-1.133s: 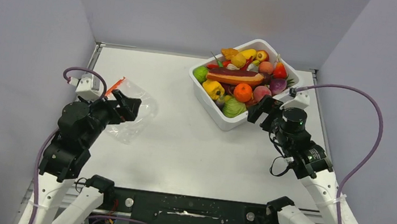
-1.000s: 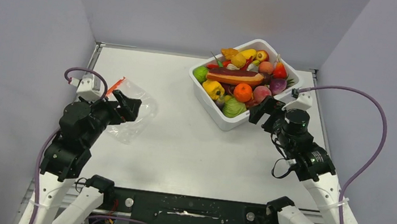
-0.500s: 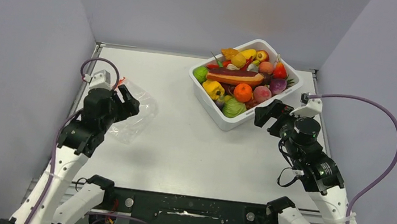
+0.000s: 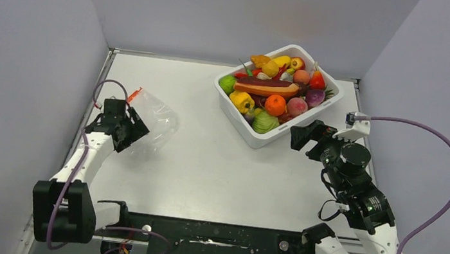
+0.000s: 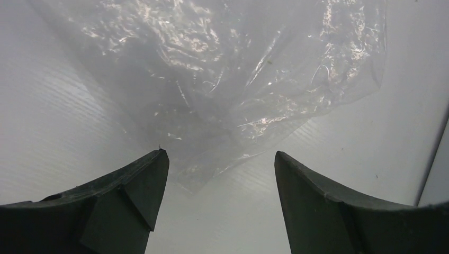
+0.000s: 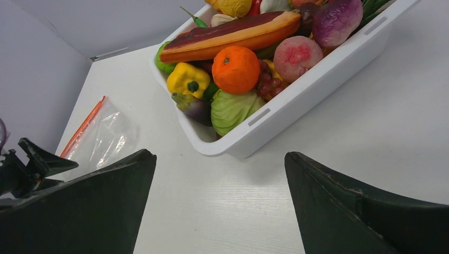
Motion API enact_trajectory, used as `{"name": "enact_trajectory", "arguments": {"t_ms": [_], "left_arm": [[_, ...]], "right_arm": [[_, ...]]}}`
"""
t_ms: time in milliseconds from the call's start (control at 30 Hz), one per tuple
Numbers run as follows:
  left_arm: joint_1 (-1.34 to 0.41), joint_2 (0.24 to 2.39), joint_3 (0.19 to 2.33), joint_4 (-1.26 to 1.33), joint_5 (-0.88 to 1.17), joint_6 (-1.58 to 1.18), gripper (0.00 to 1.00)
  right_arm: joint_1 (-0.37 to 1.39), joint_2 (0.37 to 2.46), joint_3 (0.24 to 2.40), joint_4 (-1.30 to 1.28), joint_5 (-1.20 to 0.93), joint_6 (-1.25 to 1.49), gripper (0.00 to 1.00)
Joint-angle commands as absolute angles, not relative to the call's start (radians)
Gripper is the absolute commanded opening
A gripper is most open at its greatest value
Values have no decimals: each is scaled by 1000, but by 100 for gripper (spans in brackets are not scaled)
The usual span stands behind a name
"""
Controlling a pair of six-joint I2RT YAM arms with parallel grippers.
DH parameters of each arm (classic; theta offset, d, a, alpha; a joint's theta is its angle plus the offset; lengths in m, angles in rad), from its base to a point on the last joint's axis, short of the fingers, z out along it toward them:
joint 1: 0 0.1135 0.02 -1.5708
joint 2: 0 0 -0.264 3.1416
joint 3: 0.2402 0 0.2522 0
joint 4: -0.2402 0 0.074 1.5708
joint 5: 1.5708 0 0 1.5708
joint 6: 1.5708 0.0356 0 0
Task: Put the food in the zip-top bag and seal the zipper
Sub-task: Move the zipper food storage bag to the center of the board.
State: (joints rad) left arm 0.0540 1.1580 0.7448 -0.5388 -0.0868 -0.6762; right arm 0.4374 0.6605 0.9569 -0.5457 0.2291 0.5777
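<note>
A clear, crinkled zip-top bag lies flat on the white bench, filling the upper part of the view. The jaws of the left gripper stand wide apart, gripping nothing. The bag's nearest corner reaches into the gap between them.

The zip-top bag is thin clear plastic, crinkled and shiny. The white tub looks smooth plastic. The table is matt white, finely ribbed.

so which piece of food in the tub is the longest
The orange-red sausage-shaped piece with the dark top, lying across the middle of the white tub; the pieces around it are all shorter.
</note>
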Motion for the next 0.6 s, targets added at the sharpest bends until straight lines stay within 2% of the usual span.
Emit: {"name": "enact_trajectory", "arguments": {"t_ms": [0,67,267,333,433,567], "left_arm": [[57,1257,761,-373,27,-671,73],[57,1306,761,-351,41,-668,71],[33,1400,763,-351,112,-631,51],[2,1403,748,-339,130,-642,42],[-69,1391,725,-320,151,-687,21],[-198,1359,669,-248,166,-797,8]], "right_arm": [[435,635,953,-488,208,551,98],[435,638,955,-490,203,543,98],[435,639,967,-514,205,520,98],[435,633,957,-508,208,517,98],[435,630,938,-497,196,519,98],[434,630,943,-513,195,533,98]]}}
